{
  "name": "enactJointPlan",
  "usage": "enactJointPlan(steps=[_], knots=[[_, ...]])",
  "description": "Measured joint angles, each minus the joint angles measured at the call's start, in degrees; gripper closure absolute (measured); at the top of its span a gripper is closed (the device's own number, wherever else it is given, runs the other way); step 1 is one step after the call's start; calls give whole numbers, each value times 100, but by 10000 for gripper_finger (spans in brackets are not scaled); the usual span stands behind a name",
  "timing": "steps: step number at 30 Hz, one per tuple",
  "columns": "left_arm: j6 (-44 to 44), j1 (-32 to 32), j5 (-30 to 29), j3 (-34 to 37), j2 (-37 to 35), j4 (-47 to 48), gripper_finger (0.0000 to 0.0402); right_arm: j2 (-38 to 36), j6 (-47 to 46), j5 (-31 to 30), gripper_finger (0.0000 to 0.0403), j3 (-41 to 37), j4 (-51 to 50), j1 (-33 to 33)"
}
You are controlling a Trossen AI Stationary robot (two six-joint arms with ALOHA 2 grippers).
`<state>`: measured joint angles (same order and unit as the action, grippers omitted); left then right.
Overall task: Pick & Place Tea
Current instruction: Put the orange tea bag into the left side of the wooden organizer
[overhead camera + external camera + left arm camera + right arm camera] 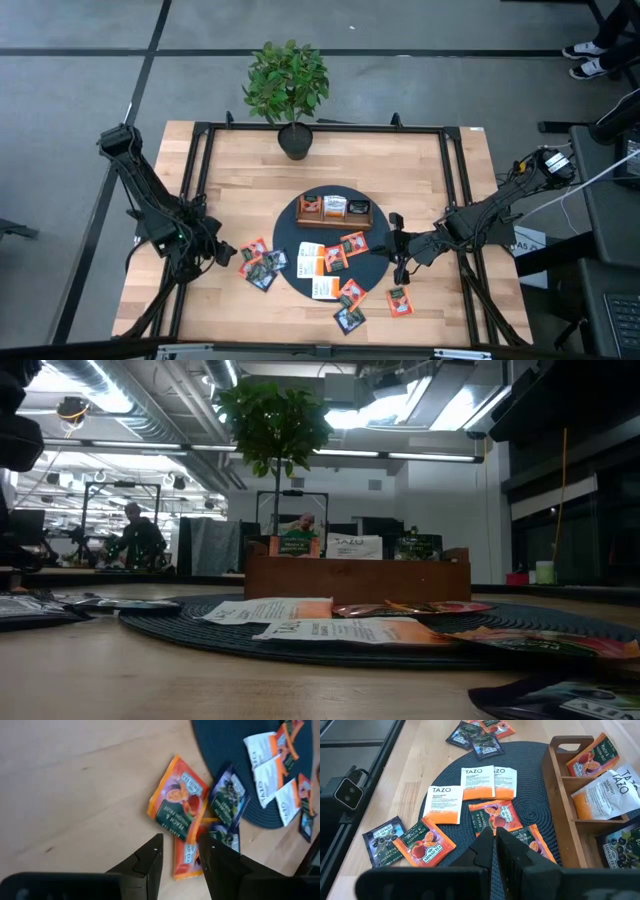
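Left end effector [180, 852] fingers apart above orange sachet [177, 800]; right end effector [495, 840] closed, empty.

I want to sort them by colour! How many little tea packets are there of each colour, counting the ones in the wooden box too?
Orange tea packets: 7
White tea packets: 4
Dark tea packets: 4
Total: 15, with one of each colour in the wooden box.
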<state>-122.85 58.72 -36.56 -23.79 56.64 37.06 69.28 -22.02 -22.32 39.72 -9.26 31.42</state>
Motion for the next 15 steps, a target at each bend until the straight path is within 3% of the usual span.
enactJointPlan(steps=[5,15], knots=[[181,-46,-244,0,0,5,251,0,-21,0,377,-2,0,1],[201,-458,2,0,91,-34,208,0,-22,-2,377,-2,31,0]])
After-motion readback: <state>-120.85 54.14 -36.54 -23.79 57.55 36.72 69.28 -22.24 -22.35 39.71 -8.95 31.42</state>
